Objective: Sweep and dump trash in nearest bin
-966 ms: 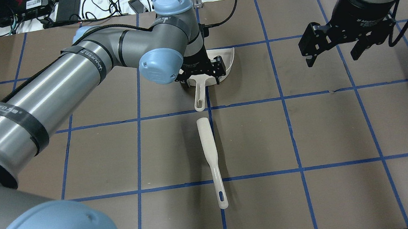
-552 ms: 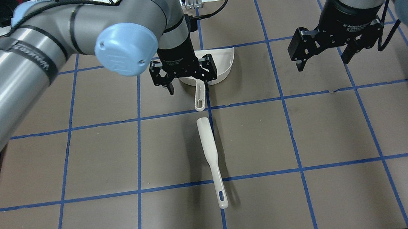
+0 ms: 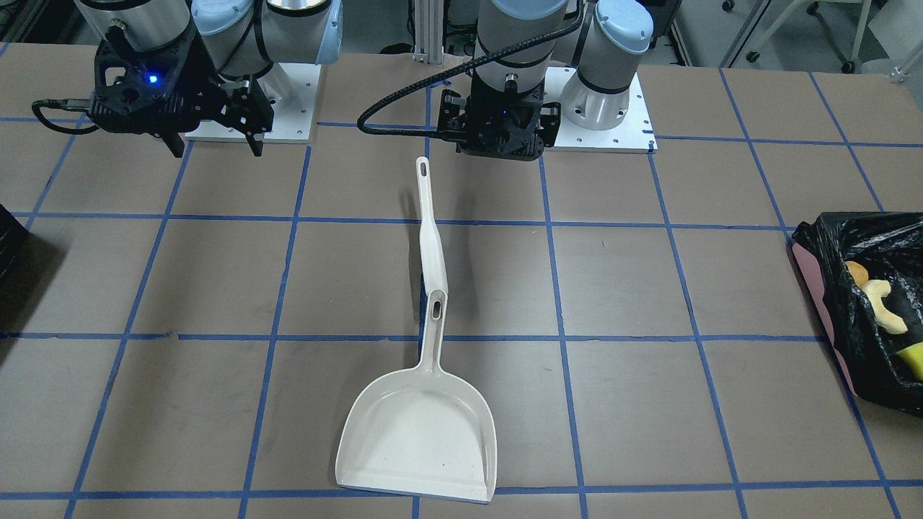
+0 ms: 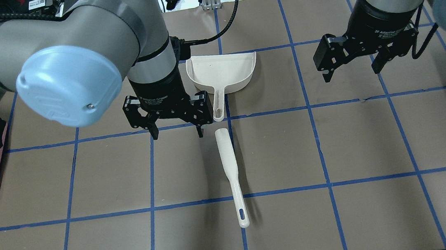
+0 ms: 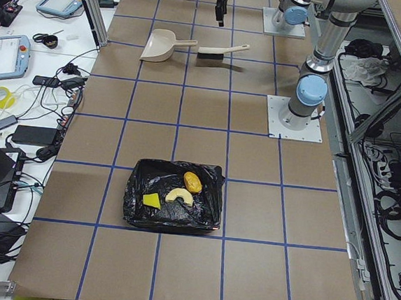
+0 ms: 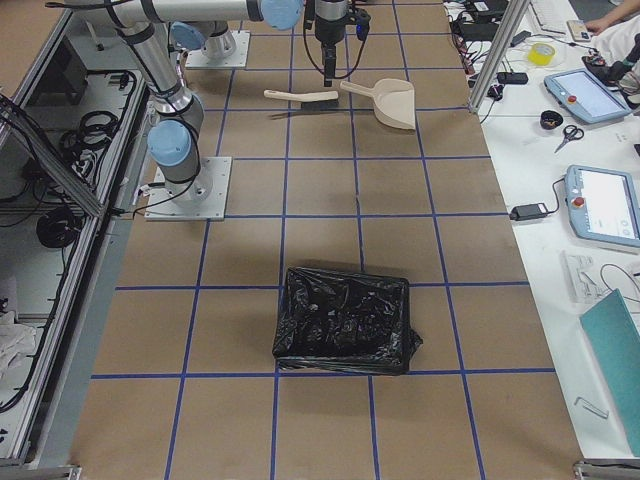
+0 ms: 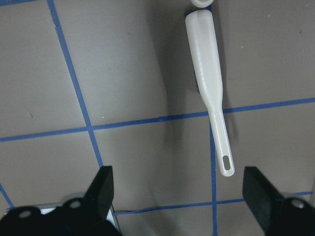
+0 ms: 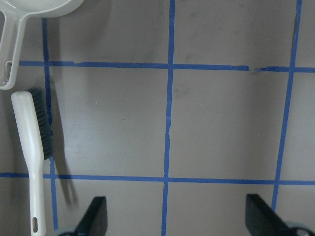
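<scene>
The trash is in its place: the curved tan-white croissant piece (image 5: 179,197), the golden-brown potato-like lump (image 5: 193,182) and the yellow sponge wedge (image 5: 152,200) all lie inside the pink-sided bin (image 5: 209,207) lined with a crinkly black plastic bag, which stands at the end of the brown paper-covered table (image 4: 333,150) on the robot's left. No trash is visible on the table surface. The white plastic dustpan (image 4: 221,71) lies flat and empty near the far edge of the table, about the middle of its length, with its handle pointing toward the robot. The white long-handled brush (image 4: 229,165) lies just behind it, almost in one line with it, and its head is nearly touching the end of the dustpan handle. What has changed is the left gripper (image 4: 177,134). One second ago it was low over the root of the dustpan handle; now it has pulled back toward the robot and hangs beside the brush head, with the jaws wide apart and nothing between them. The dustpan itself has not moved during this time, so I judge that it was put down and released. The right gripper (image 4: 351,74) is also spread open and empty, above bare table toward the robot's right; it has shifted only a little. I judge that the sweeping and dumping are finished and the arms are only retreating.
</scene>
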